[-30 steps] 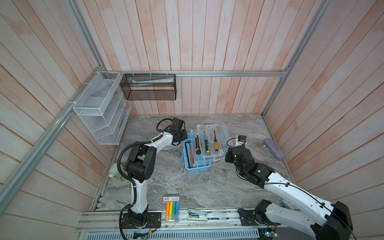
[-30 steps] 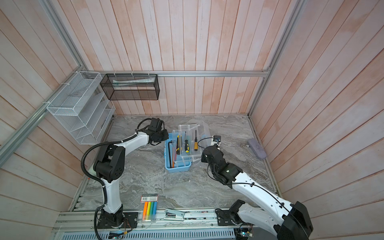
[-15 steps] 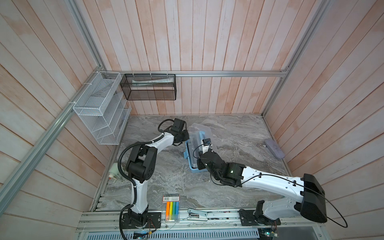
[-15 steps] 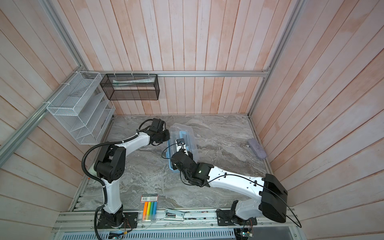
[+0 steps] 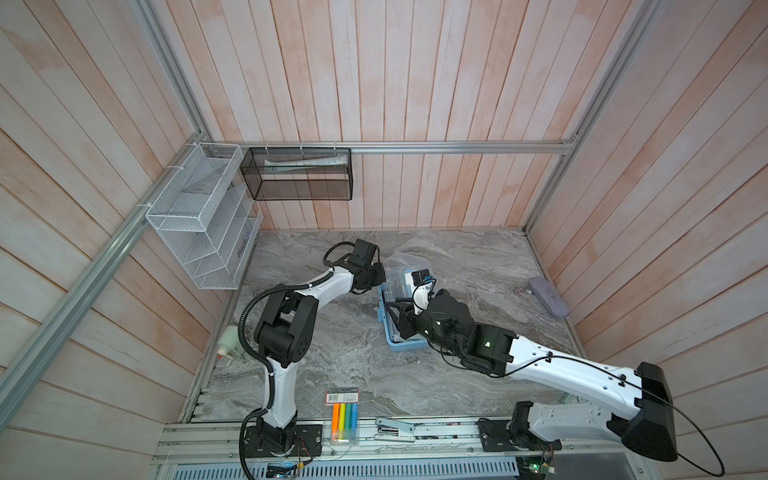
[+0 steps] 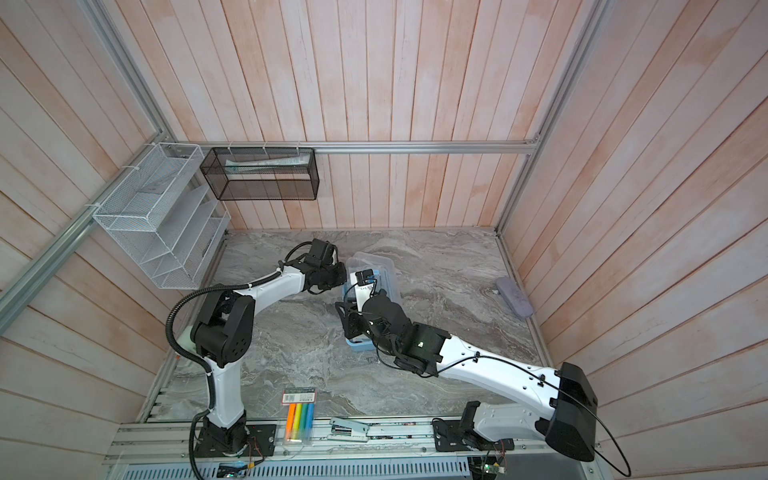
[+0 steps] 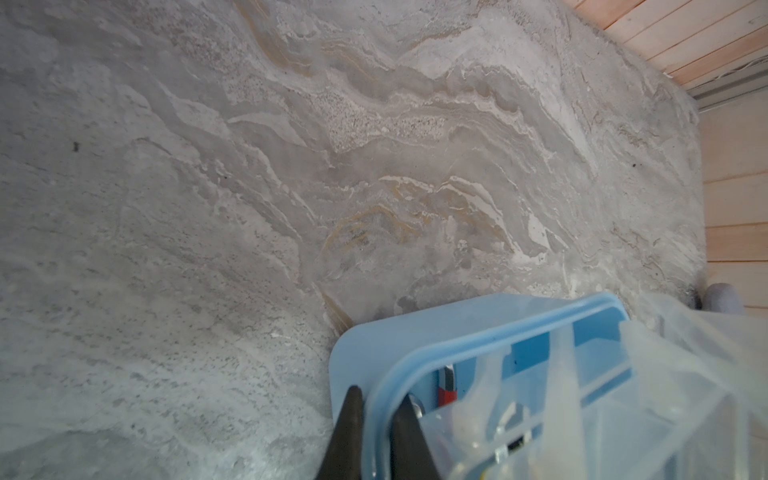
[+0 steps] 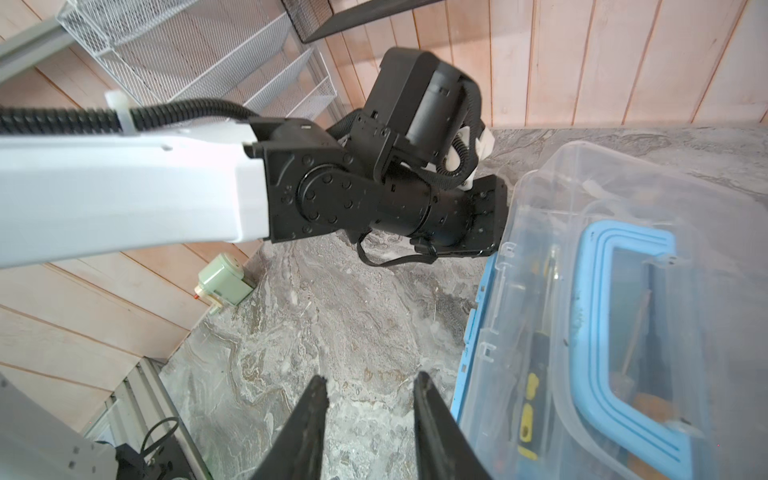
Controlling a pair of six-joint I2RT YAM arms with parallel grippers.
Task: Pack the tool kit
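Between the closed jaws of the left pincer (image 7: 380, 399) is the light blue rim of the tool kit (image 8: 540, 257), gripped firmly near a corner. It stands on the marble table (image 5: 357, 357). Just beside its long wall hangs the right pincer (image 8: 370, 380), partly open, with nothing inside it.

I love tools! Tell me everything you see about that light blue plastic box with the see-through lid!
The light blue plastic box sits on the grey marble table. Its clear lid, with a blue handle, lies over it; a yellow-and-black screwdriver shows through. The left gripper pinches its rim; the right gripper hangs open beside it.
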